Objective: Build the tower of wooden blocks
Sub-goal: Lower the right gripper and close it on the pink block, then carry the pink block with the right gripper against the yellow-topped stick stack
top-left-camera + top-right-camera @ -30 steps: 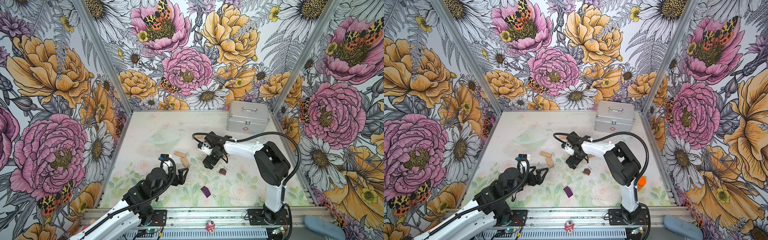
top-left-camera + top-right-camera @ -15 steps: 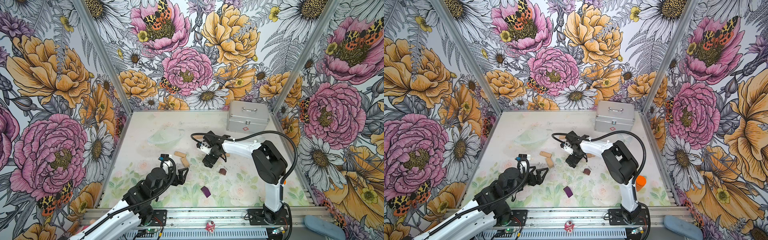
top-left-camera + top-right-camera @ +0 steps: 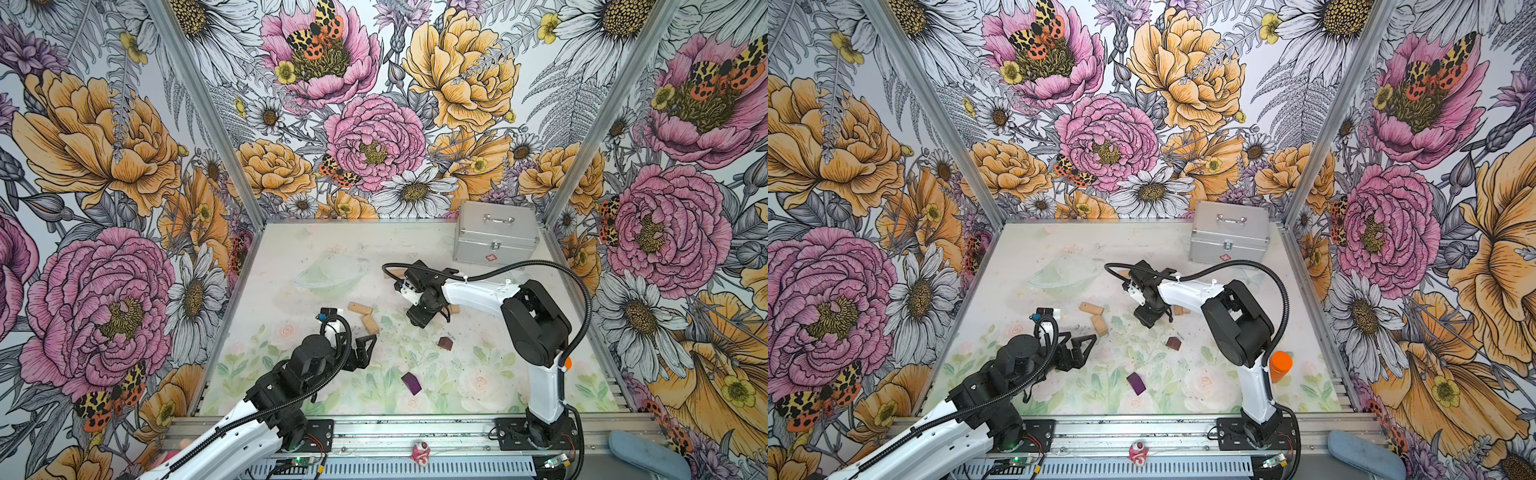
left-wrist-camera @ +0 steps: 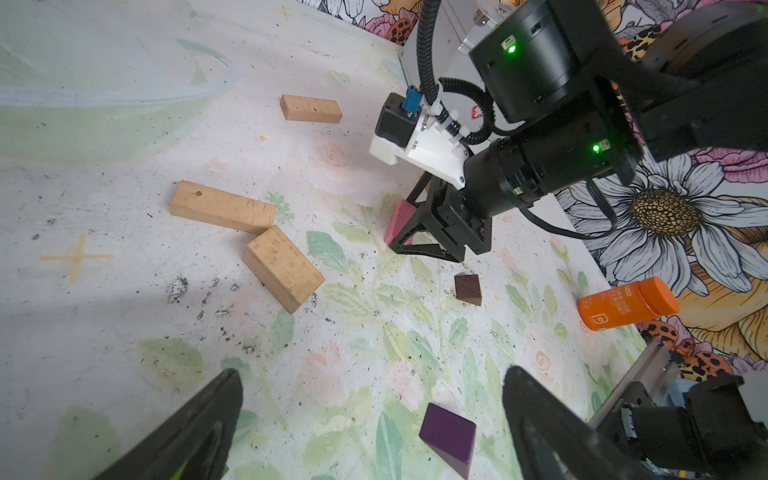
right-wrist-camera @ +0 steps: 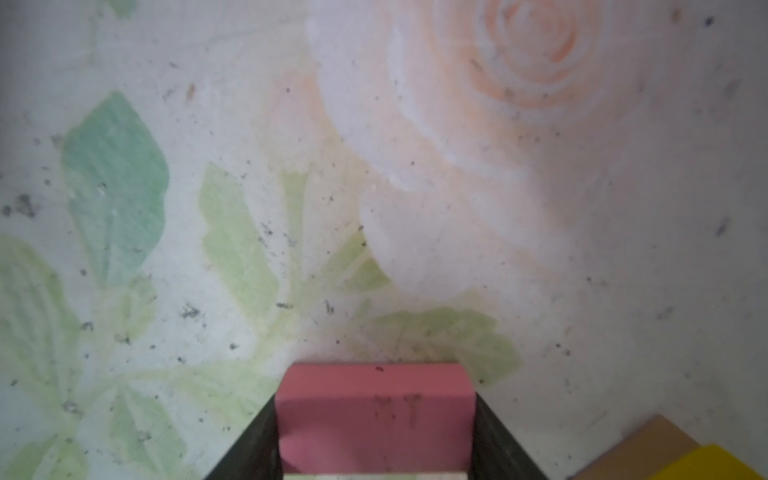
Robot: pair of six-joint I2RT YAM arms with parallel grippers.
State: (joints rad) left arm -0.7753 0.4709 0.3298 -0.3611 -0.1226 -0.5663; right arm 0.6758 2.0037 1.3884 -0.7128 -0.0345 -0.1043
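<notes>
Right gripper (image 5: 376, 399) clasps pink block (image 5: 374, 428): rectangular, matte, faintly scuffed.

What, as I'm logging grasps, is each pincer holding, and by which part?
The right pincer grips the pink rectangular wooden block by its two opposite short ends. The left pincer stands open, holding nothing.

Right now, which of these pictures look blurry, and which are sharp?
Right wrist view: soft all over, with the pink block smeared up close. Left wrist view: crisp tan blocks, and the wide lens bends things toward the edges. Both top views: sharp and evenly lit.
</notes>
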